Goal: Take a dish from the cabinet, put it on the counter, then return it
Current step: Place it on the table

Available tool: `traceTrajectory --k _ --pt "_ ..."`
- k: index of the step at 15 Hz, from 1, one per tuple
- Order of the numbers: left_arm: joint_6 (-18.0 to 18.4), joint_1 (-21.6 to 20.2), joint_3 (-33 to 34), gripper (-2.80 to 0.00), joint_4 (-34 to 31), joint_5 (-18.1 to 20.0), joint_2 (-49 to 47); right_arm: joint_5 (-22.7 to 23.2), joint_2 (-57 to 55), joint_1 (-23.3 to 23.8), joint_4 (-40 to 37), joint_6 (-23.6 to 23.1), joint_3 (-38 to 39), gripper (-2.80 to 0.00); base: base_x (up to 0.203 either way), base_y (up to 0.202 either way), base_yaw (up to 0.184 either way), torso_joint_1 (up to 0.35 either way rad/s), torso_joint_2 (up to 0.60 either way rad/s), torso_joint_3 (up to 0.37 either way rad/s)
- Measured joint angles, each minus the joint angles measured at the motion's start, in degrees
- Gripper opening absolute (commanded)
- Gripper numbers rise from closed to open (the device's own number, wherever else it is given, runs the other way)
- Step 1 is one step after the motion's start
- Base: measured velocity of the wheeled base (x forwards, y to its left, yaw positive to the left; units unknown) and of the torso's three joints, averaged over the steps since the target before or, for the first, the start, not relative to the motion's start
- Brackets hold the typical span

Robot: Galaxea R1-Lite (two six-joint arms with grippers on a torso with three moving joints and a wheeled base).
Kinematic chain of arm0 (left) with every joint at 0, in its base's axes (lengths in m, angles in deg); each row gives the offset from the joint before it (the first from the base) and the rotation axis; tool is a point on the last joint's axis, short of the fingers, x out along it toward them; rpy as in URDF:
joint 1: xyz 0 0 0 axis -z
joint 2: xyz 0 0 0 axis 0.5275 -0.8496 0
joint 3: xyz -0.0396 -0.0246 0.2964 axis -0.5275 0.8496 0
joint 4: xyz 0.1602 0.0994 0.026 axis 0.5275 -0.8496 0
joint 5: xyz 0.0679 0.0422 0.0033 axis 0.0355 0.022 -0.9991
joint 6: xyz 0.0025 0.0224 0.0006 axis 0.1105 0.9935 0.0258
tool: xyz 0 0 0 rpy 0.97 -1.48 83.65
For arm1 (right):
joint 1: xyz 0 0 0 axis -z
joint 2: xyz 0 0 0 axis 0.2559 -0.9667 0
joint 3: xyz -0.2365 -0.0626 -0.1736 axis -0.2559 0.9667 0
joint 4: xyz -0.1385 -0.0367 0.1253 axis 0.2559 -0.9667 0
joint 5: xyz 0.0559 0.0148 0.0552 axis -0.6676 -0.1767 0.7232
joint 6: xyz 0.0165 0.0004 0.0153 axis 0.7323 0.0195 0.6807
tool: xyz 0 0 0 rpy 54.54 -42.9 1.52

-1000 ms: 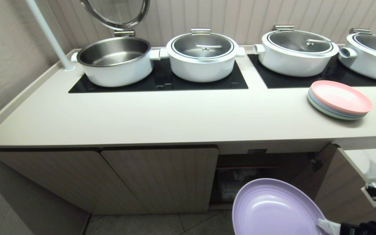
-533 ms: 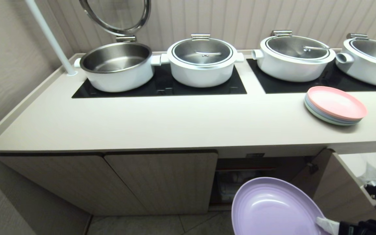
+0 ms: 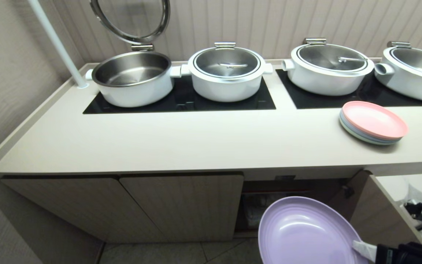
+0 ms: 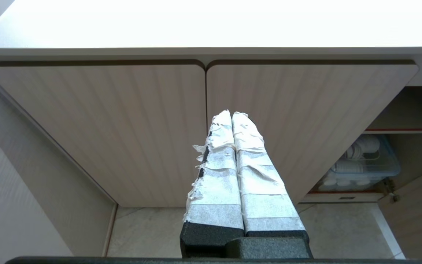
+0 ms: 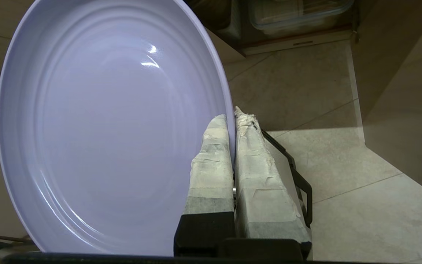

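Note:
The dish (image 3: pixel 302 231), a round lavender plate, hangs tilted in front of the open cabinet (image 3: pixel 280 205), below the counter (image 3: pixel 196 143). My right gripper (image 3: pixel 359 247) is shut on the dish's near right rim, at the bottom right of the head view. In the right wrist view the dish (image 5: pixel 115 128) fills most of the picture, and the rim sits pinched between the taped fingers of the right gripper (image 5: pixel 232 117). My left gripper (image 4: pixel 232 114) is shut and empty, pointing at the closed ribbed doors. It does not show in the head view.
A pink-topped stack of plates (image 3: pixel 374 123) sits on the counter's right. Several white pots stand on black cooktop panels (image 3: pixel 181 99); the leftmost has its lid raised. The cabinet door (image 3: pixel 376 212) stands open to the right. A clear box (image 4: pixel 361 165) sits inside.
The whole head view has shifted, with the counter now lower in the picture, so the camera moved. The dish stays in my right gripper and sits slightly higher against the cabinet opening.

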Motion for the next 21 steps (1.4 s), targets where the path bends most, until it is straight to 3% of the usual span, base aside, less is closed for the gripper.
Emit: traceTrajectory --k 7,12,21 --pt "0.04 0.0 0.0 -2.8 0.0 0.01 0.0 0.1 -1.27 0.3 0.05 0.07 -0.96 -2.8 0.0 0.0 0.0 0.057 -0.11 -0.052" --pt "0.02 0.0 0.0 -2.8 0.01 0.0 0.0 0.69 -4.26 3.02 0.02 0.12 -4.17 -2.8 0.0 0.0 0.0 0.0 0.0 0.0" --pt "0.04 0.0 0.0 -2.8 0.02 0.0 0.0 3.67 -14.04 11.68 -2.92 -0.18 -19.18 -2.8 0.0 0.0 0.0 0.0 0.0 0.0"
